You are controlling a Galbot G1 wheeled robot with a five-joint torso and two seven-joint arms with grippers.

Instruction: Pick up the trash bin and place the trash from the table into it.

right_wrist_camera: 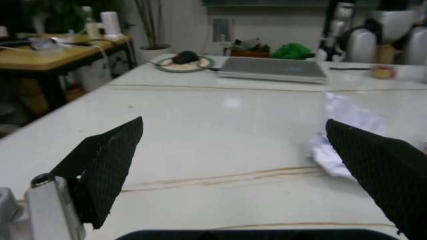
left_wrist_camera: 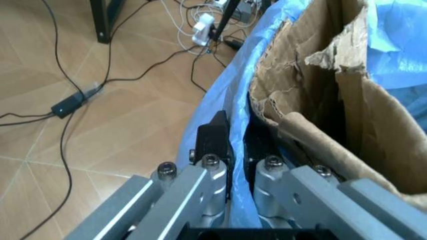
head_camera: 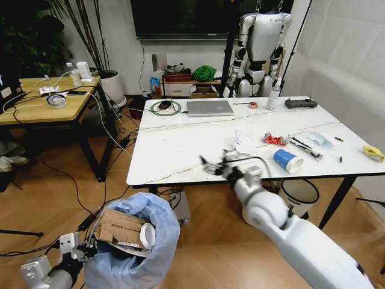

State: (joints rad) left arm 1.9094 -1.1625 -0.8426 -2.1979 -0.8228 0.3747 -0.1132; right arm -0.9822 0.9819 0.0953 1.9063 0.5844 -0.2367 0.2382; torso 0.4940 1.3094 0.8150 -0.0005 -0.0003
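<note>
Left arm sits low at the robot's left, wrist angled downward, and the left gripper (left_wrist_camera: 230,145) has its black fingers pinched tight on the blue-bagged rim of the trash bin (head_camera: 135,253). Right arm stretches forward, white forearm rising to the table's (head_camera: 180,150) near edge, and the right gripper (right_wrist_camera: 233,170) hovers over it, fingers spread wide, nothing between them.

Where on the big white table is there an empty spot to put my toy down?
The table is bare on its near-left half, between the laptop, the front edge and the crumpled tissues. The right side is crowded: red wrapper, blue paper cup, mask, yellow scrap.
</note>
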